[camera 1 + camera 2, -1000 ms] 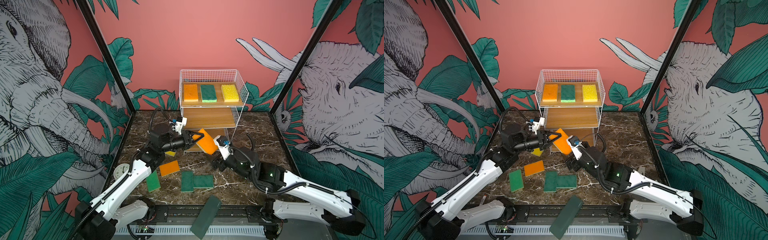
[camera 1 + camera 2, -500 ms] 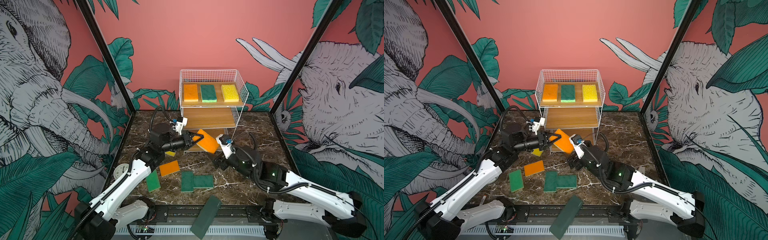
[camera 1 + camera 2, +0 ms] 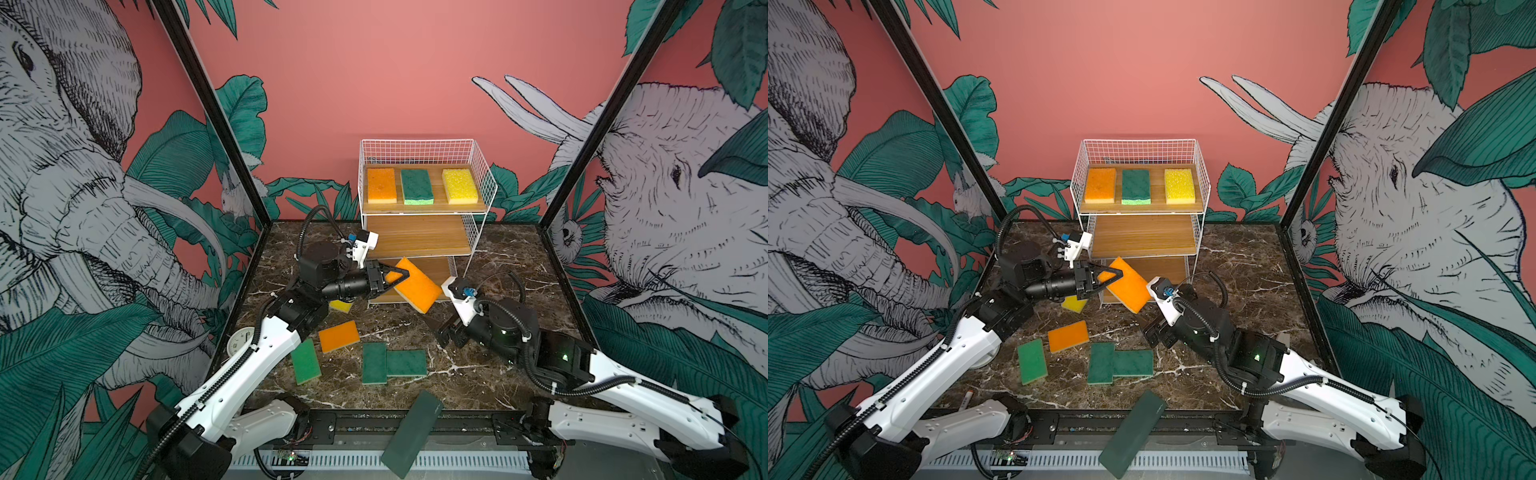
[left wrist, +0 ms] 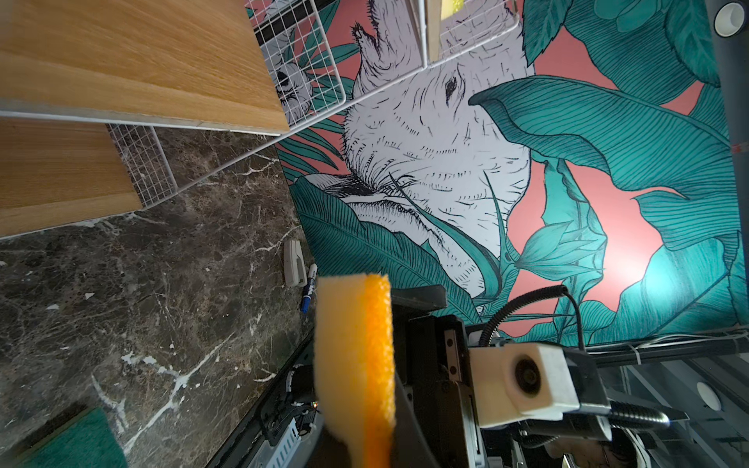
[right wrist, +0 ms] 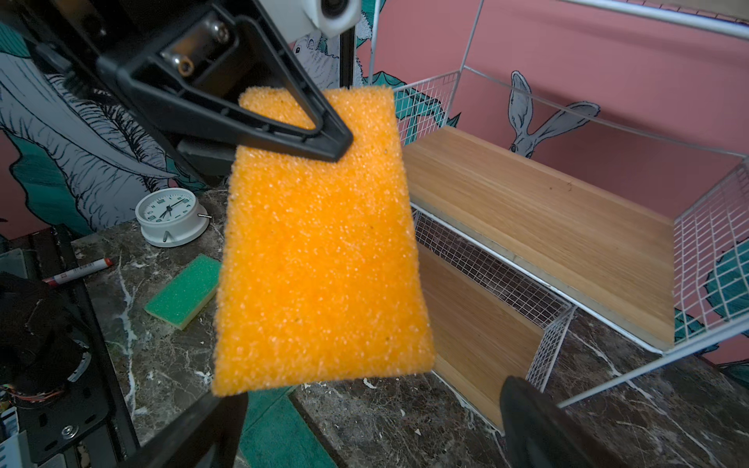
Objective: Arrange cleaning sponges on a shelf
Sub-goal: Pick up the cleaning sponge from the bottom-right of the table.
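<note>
Released by my right end effector (image 5: 364, 429), now spread wide just below it, the orange sponge (image 3: 417, 284) hangs clamped in my left end effector (image 3: 405, 275), before the shelf (image 3: 419, 237).

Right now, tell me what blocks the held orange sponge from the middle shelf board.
Nothing visible does. The left hand holds the orange sponge in front of the bare middle board; the right hand hangs open below.

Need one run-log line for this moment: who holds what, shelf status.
left gripper: shut on orange rectangular foam sponge, lifted | right gripper: open, empty, below it | white wire shelf: three sponges on top board
</note>
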Available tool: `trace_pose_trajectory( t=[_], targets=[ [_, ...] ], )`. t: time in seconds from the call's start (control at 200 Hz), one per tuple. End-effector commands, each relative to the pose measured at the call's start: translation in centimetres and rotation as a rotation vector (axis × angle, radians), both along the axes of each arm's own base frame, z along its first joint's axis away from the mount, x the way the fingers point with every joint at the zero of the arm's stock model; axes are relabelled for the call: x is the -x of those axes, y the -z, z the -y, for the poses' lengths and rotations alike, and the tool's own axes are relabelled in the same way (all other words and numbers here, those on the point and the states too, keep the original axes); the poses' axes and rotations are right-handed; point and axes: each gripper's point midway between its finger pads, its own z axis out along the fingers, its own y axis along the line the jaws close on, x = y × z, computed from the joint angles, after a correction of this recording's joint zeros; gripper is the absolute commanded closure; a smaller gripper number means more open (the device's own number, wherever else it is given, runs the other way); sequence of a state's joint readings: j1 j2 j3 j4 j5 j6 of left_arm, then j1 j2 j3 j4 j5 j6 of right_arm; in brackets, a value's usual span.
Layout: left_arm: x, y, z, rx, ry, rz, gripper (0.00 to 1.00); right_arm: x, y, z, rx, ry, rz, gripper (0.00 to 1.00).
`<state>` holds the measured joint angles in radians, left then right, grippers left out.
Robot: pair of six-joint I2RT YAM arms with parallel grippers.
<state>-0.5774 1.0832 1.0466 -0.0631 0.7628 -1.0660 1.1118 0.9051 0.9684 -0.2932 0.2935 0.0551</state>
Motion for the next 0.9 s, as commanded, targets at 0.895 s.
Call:
trace_pose_trajectory(
  t=[0.895],
  targets=[
    [0.9, 1.6, 0.5, -0.051, 0.079, -0.005, 0.89, -0.9, -2.1, -1.9, -0.006, -0.042, 0.138, 0.01]
  ],
)
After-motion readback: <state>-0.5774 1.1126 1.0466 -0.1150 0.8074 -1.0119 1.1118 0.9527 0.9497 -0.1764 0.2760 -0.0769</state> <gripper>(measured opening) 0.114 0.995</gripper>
